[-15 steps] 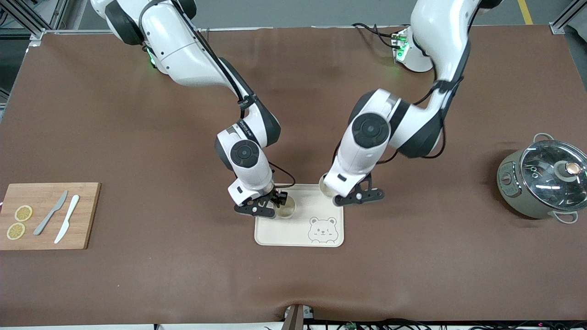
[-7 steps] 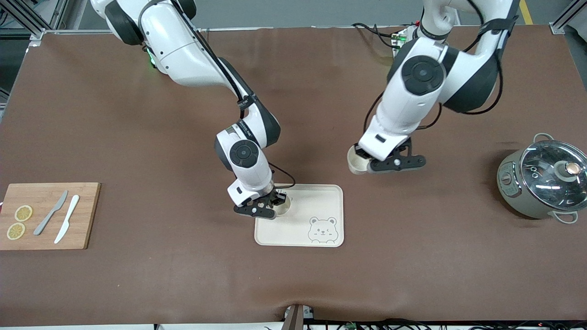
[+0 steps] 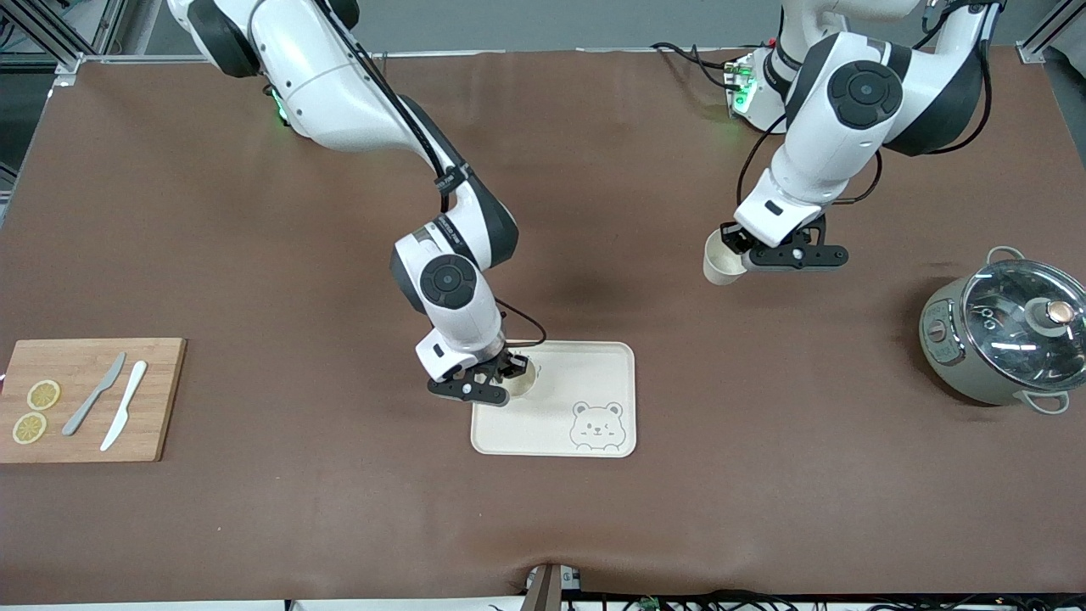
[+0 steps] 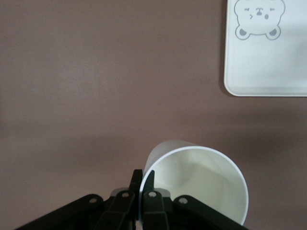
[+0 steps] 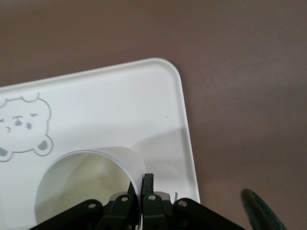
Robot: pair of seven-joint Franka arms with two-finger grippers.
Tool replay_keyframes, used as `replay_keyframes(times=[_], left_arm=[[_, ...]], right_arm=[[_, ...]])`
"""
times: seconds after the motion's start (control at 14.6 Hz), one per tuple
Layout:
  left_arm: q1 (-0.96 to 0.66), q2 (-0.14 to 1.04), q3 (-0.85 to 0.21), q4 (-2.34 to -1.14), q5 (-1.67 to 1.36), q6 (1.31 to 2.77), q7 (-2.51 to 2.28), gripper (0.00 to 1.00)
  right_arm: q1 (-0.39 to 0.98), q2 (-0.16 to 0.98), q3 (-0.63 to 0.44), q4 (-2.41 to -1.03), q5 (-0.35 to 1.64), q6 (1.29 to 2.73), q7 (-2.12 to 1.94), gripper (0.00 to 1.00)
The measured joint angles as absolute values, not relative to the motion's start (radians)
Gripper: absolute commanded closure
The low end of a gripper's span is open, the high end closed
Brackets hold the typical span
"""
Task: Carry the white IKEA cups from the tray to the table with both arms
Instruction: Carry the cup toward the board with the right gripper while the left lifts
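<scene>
- Cups first: a second ago both white IKEA cups were at the bear tray; since then the left claw has carried its cup up and off toward the left arm's end, and it now hangs over bare brown surface between the tray and the grey-green pot with glass lid.
- Right claw has stayed at the tray's corner toward the right arm's end; a second ago its fingers were wider, and now they pinch the rim of the other cup, which is at that corner of the tray.
- Left wrist view shows what the front view hides: the fingertips nipped together on the cup's wall, one inside the rim and one outside, with the tray's bear-face corner well apart.
- Right wrist view shows the same rim pinch on its cup, the cup near the tray's edge.
- Wooden cutting board with two knives and lemon slices lies unchanged at the right arm's end.
</scene>
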State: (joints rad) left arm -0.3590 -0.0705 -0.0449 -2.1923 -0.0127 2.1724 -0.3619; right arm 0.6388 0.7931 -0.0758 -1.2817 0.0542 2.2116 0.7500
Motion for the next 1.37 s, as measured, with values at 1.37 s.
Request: replay_keyframes(times=[1.37], left_arm=[[-0.254,-0.052,-0.041,-2.603,-0.069,2.607,-0.178,1.00]], right_arm=[[0.067,0.242,-0.089,-1.818,0.051,2.030,-0.255,1.00]])
